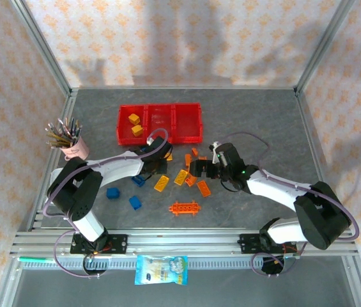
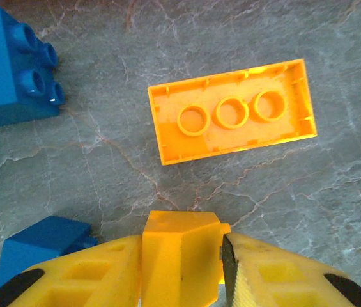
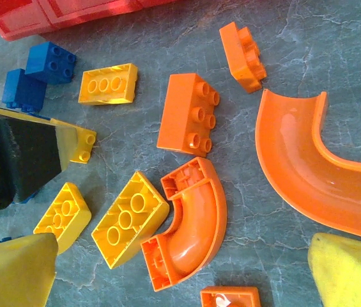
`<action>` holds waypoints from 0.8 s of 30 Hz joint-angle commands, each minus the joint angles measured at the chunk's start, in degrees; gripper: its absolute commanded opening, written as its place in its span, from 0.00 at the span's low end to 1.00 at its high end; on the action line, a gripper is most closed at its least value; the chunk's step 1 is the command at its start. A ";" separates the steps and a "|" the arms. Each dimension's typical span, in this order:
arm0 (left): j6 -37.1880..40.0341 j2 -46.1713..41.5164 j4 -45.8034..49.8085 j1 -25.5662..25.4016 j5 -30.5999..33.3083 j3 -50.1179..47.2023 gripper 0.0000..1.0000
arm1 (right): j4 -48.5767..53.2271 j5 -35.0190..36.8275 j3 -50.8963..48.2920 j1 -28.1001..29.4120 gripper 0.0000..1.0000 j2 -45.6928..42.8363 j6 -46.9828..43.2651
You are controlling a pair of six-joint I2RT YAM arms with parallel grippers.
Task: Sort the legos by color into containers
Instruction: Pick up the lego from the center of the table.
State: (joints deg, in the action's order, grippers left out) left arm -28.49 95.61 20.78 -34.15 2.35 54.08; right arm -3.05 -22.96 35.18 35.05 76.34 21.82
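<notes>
1. Yellow brick [image 2: 180, 240], at 6 o'clock in the left wrist view. It is grasped by the left hand [image 2: 180, 252], with one yellow finger [image 2: 84, 275] pressed to each side.
2. Upturned yellow brick [image 2: 231, 118], at 1 o'clock from the grasped one. It lies hollow side up on the table [image 2: 135, 192], apart from the hand.
3. Blue block [image 2: 11, 70] at 10 o'clock, and a second blue block [image 2: 39, 246] at 8 o'clock, just beside the finger.
4. Right hand [image 3: 181, 243], released, with its fingers spread wide and nothing between them. In its wrist view:
   - a small orange curve [image 3: 190, 224] at centre;
   - a large orange curve [image 3: 314, 166] at 3 o'clock;
   - an orange block [image 3: 186, 115] at 12 o'clock;
   - a yellow slab [image 3: 129, 220] touching the small curve at 8 o'clock.
5. Red bins [image 1: 161, 106], three joined in a row at 12 o'clock on the table in the top view. The 9 o'clock compartment holds two yellow pieces [image 1: 133, 119].
6. Loose legos, clustered mid-table between the bins and the arm bases. An orange ladder plate [image 1: 185, 208] lies at 6 o'clock of the cluster, and two blue bricks [image 1: 135, 203] at 8 o'clock.
7. Pink pencil cup [image 1: 73, 148], at 9 o'clock on the table.
8. Snack packet [image 1: 161, 268], at 6 o'clock on the front rail.
</notes>
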 commanded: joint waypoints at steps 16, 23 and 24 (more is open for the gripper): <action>0.15 -3.93 -0.69 -0.04 0.55 -0.29 0.21 | 1.58 1.18 2.43 -0.16 1.00 -1.10 -0.99; 0.30 -11.26 -1.08 3.49 0.29 -0.73 0.19 | 3.59 1.32 7.18 -0.16 1.00 -0.43 -2.32; 0.19 -12.32 -0.68 4.50 0.37 -0.36 0.18 | 3.75 1.34 7.94 -0.16 1.00 -0.02 -2.44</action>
State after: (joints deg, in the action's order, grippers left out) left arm -28.47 86.50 19.09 -32.18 1.96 53.87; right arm -0.69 -22.87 39.92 35.05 76.34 20.97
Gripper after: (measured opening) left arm 0.188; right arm 0.996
